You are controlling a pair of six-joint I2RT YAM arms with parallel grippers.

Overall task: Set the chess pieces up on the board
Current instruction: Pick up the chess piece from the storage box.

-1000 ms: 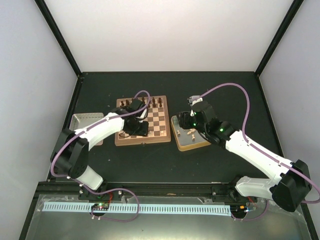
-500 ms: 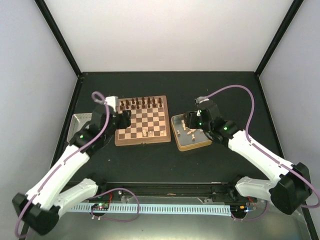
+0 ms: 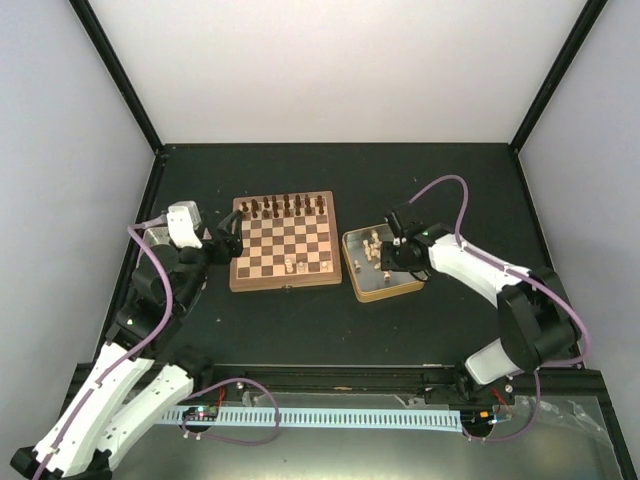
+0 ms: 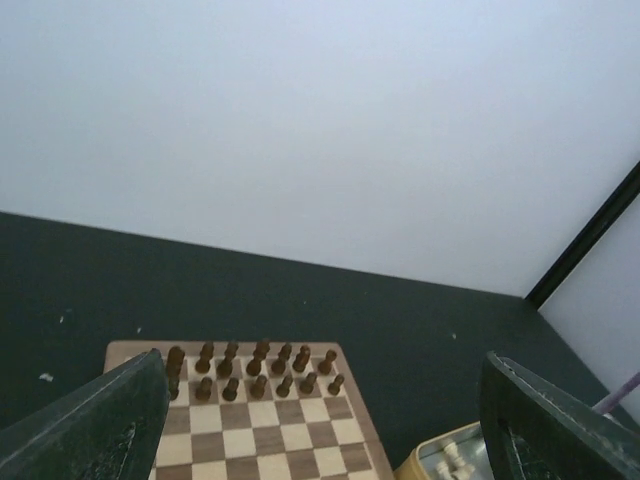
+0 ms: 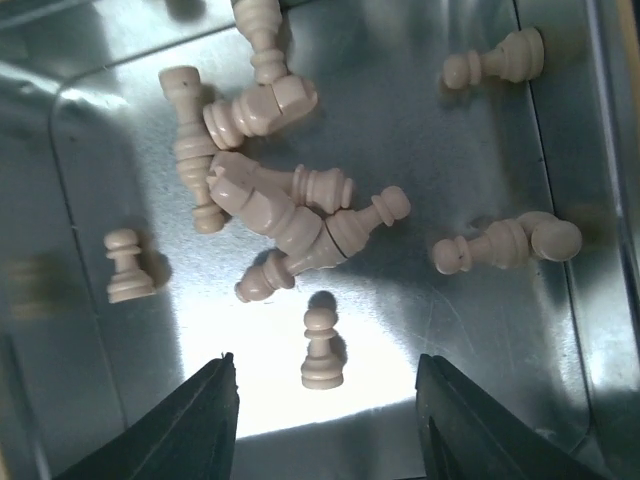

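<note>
Left gripper [image 3: 228, 245] withdrew, released; right gripper [image 5: 325, 362] gapes empty over tin [image 5: 470, 335] of pale chess pieces [image 5: 272, 212].

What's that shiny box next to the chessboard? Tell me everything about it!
The tin is square, with shiny silver metal inside and a gold rim. It sits flat on the dark table, just right of the board. Inside are pale pieces, most lying down, some heaped together. The right end effector hovers open above it.
</note>
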